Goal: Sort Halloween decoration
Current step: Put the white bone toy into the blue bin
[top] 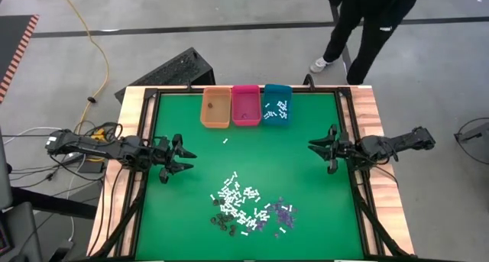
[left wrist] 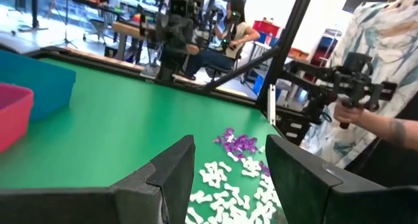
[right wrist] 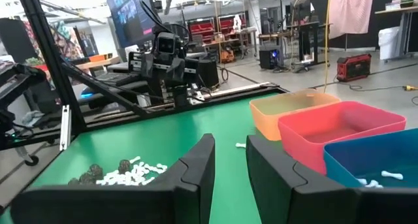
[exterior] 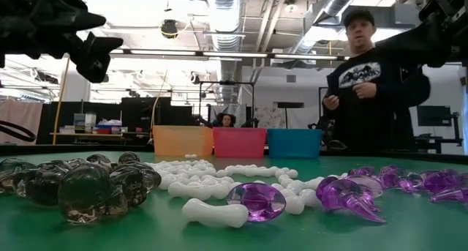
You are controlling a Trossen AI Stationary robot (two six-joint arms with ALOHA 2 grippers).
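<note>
Left gripper [top: 177, 156] and right gripper [top: 325, 149]: fingers apart, empty, raised at opposite table edges. Decoration pieces [top: 246, 208] mostly heaped unsorted near front. Few white sticks [top: 276, 110] in teal bin [top: 276, 92]. Sorting judged barely begun.

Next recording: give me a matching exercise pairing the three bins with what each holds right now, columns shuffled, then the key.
Column 1:
1. orange bin
2. pink bin
3. teal bin

Column 2:
A. a heap of white sticks
B. one small dark bit by its near wall
C. a dark bit on its floor, otherwise bare

Pairs: 1-C, 2-B, 3-A
</note>
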